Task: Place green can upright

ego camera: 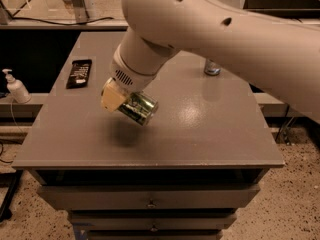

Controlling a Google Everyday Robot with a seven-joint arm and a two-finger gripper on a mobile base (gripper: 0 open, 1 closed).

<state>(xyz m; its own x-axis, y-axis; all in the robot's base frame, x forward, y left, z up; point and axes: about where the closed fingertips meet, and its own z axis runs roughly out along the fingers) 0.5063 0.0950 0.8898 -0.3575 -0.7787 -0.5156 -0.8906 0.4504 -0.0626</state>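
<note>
My gripper (125, 103) is shut on the green can (139, 109) and holds it in the air above the grey table top (200, 129), left of the middle. The can is tilted, close to lying on its side, with one silver end pointing to the lower right. Its shadow falls on the table below it. One pale yellow finger (112, 98) shows on the can's left side; the other is hidden behind the can. My large white arm (210, 29) reaches in from the upper right.
A slim silver-blue can (212, 68) stands at the back right of the table, partly behind my arm. A dark flat packet (79, 73) lies at the back left. A white pump bottle (16, 87) stands on a lower shelf to the left. Drawers sit below the table top.
</note>
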